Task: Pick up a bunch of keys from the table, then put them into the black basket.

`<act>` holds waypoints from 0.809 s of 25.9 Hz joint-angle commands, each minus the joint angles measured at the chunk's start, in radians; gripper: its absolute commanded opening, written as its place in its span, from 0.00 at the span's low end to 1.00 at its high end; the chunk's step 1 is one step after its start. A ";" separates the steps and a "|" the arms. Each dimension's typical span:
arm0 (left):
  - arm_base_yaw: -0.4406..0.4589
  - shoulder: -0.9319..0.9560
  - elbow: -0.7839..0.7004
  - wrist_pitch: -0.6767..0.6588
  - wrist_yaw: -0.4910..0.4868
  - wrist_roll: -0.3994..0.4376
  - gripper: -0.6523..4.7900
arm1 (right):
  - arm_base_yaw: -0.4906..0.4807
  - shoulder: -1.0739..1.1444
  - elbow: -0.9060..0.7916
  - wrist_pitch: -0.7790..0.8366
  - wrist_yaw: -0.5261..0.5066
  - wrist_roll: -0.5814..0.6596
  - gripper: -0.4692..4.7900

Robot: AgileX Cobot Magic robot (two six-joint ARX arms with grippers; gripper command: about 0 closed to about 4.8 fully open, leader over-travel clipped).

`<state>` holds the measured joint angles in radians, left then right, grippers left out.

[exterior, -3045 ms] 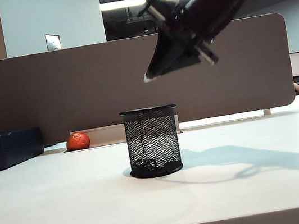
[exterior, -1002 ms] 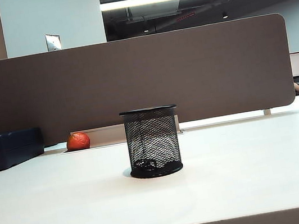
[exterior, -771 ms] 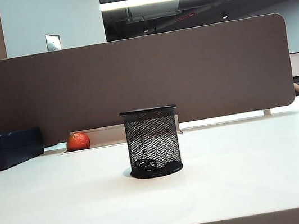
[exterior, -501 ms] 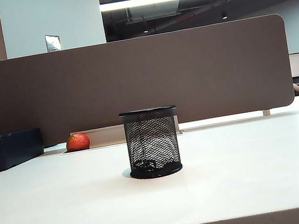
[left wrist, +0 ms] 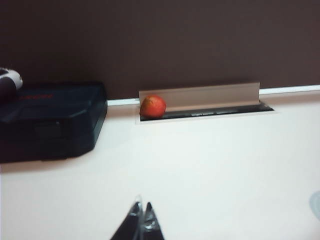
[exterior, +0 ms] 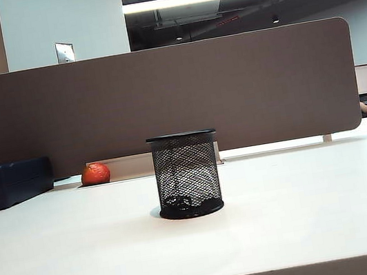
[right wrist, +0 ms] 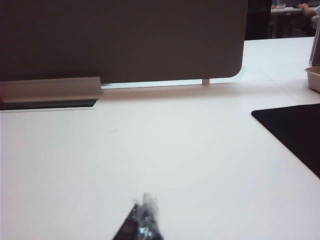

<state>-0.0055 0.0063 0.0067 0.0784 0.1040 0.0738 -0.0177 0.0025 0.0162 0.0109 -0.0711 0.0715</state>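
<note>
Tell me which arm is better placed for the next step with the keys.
Neither: the bunch of keys already lies in the black basket. The left pincer and right pincer are both shut, empty, over the table, with the basket in neither wrist view.

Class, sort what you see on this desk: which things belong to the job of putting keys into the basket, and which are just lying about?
Belongs to the job:
- black basket
- bunch of keys, lying inside the basket
- table

Just lying about:
- orange-red fruit
- dark blue box
- black mat

Right end effector (right wrist: 144,212) closed above white table (right wrist: 175,150), brown partition (right wrist: 125,40), black mat (right wrist: 295,132)
</note>
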 commanded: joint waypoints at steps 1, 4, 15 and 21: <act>0.000 0.000 0.004 0.013 0.001 0.005 0.11 | 0.001 -0.001 -0.010 0.024 0.006 -0.050 0.08; 0.000 0.000 0.004 0.013 0.001 0.004 0.11 | 0.001 -0.001 -0.010 0.024 0.008 -0.050 0.08; 0.000 0.000 0.004 0.005 0.012 -0.006 0.11 | 0.000 -0.001 -0.010 -0.026 0.002 -0.049 0.08; 0.000 0.000 0.004 0.005 0.012 -0.006 0.11 | 0.000 -0.001 -0.010 -0.029 0.002 -0.049 0.08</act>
<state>-0.0055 0.0067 0.0071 0.0746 0.1127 0.0708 -0.0177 0.0025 0.0055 -0.0269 -0.0719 0.0254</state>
